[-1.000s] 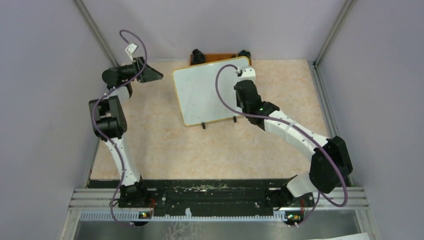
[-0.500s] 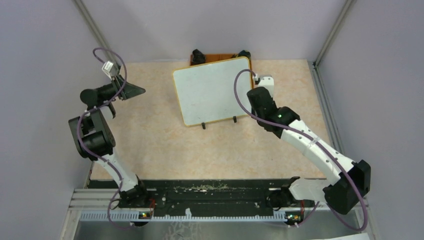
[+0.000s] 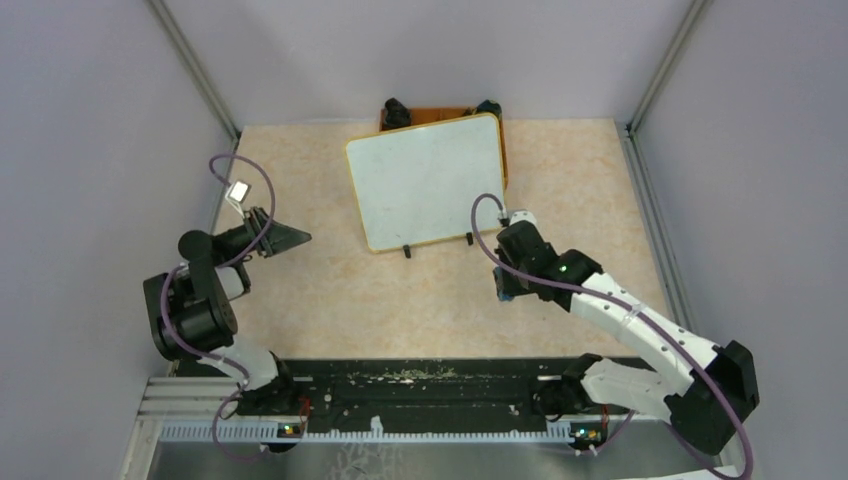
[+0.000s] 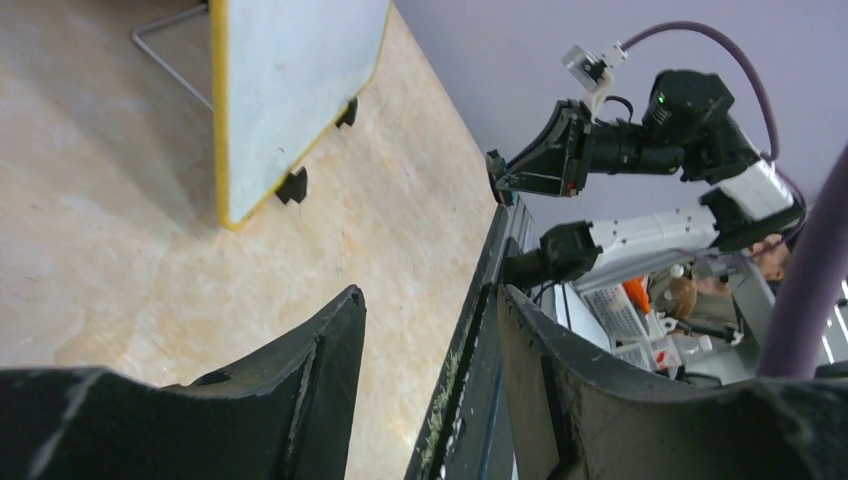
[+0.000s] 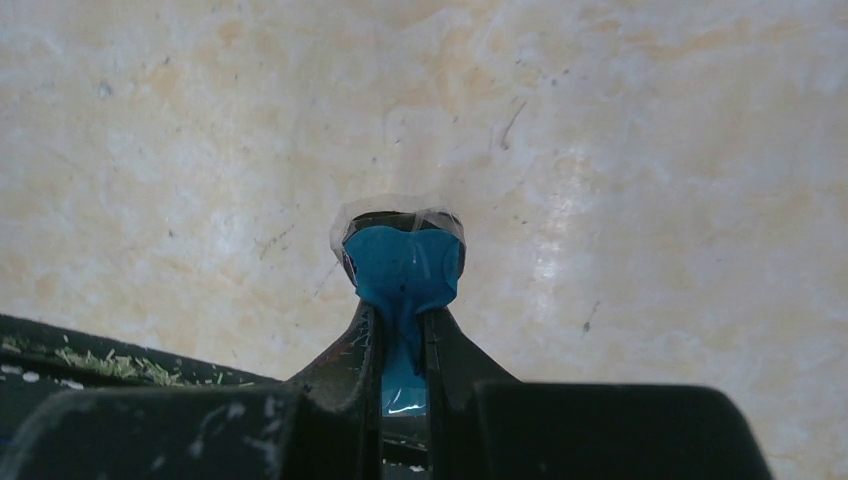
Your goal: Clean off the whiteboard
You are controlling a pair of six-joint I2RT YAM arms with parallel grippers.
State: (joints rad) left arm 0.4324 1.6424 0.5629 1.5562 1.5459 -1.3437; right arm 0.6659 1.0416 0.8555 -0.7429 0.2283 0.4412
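The whiteboard (image 3: 425, 180) stands tilted at the back middle of the table on two small black feet, and its face shows no writing. It also shows in the left wrist view (image 4: 290, 90), at a slant. My right gripper (image 3: 503, 287) is off the board, in front of its near right corner, above the bare tabletop. In the right wrist view my right gripper (image 5: 402, 322) is shut on a blue eraser (image 5: 402, 265) wrapped in clear film. My left gripper (image 3: 292, 238) is open and empty, left of the board, jaws wide apart in the left wrist view (image 4: 430, 305).
An orange tray (image 3: 440, 113) lies behind the whiteboard against the back wall. Grey walls close in the left, right and back sides. A black rail (image 3: 420, 385) with green crumbs runs along the near edge.
My right gripper has left the board's right side and drawn back toward the near edge with the eraser. My left arm has pulled back from the far left toward the near left.
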